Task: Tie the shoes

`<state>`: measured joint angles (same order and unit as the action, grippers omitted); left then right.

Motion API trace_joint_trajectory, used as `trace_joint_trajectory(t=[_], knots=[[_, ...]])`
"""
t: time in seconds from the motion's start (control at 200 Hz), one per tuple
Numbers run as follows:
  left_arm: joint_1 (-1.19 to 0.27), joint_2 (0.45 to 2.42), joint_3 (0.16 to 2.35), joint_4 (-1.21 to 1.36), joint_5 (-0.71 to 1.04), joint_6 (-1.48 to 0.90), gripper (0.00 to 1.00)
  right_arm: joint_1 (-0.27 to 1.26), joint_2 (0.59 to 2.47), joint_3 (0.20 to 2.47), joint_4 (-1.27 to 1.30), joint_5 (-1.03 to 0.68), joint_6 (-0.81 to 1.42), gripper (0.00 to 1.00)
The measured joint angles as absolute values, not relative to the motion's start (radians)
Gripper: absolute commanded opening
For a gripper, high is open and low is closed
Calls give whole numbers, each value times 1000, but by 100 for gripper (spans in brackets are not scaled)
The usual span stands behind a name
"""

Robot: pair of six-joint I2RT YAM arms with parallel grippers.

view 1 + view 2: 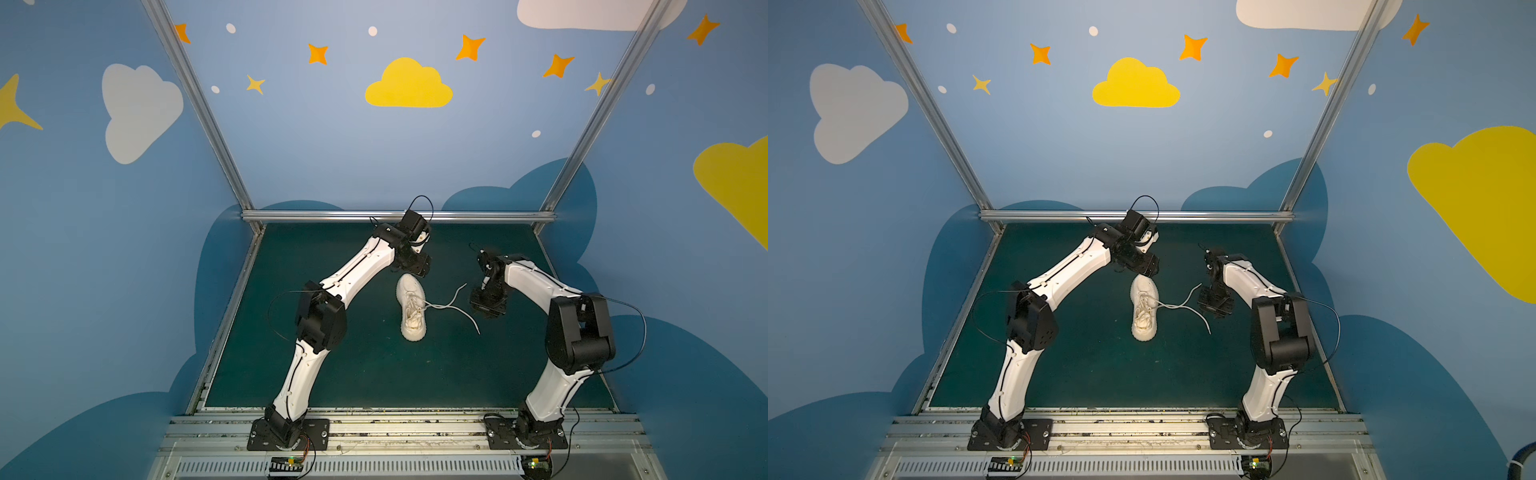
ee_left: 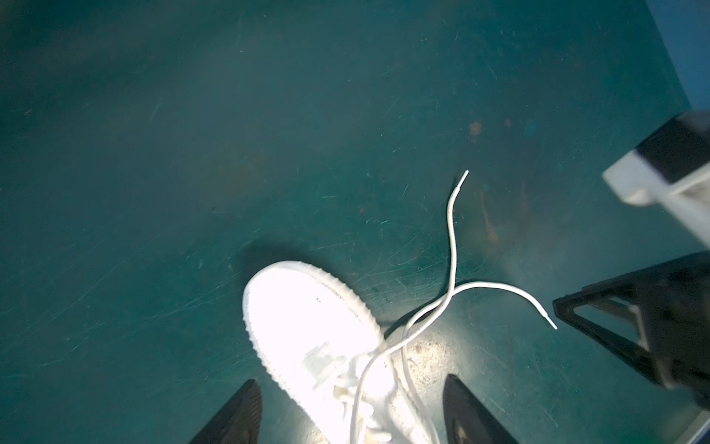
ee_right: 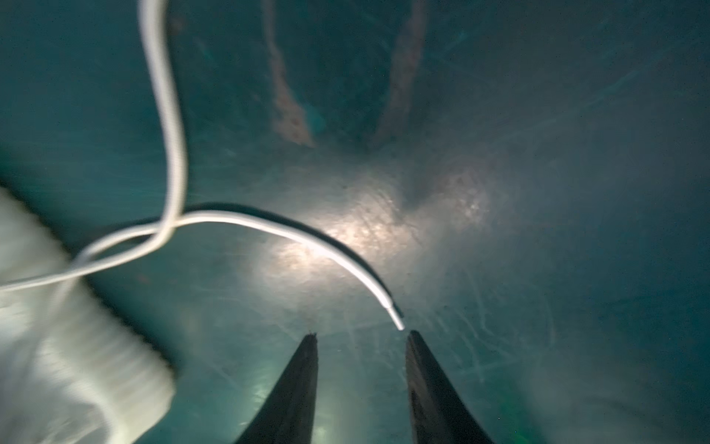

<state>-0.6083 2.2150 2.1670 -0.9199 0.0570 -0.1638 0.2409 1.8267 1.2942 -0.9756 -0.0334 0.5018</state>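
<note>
An off-white knit shoe (image 1: 411, 309) (image 1: 1144, 309) lies mid-mat, toe toward the back wall. Its two loose laces (image 1: 453, 306) cross and trail off to the right. My left gripper (image 1: 419, 268) hovers over the toe. In the left wrist view it (image 2: 350, 380) is open, its fingers either side of the shoe (image 2: 307, 326) and apart from it. My right gripper (image 1: 486, 305) stands right of the lace ends. In the right wrist view it (image 3: 362, 334) is open and empty, with a lace tip (image 3: 397, 323) just ahead of one fingertip (image 3: 415, 346).
The dark green mat (image 1: 332, 365) is boxed in by blue walls, with an aluminium rail (image 1: 395, 216) along the back and a rail (image 1: 232, 316) down the left side. Both arm bases stand on the front rail (image 1: 395, 428).
</note>
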Motion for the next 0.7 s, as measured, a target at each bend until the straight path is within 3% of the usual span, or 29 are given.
trace_joint_trajectory(t=[0.32,0.701], knots=[[-571,2131,1976,-847,60,-165,74,260,1897,1294,-984,-49,453,30],[-572,2129,1935,-828,60,-169,73,263,1944,1293,-966,-51,414,18]])
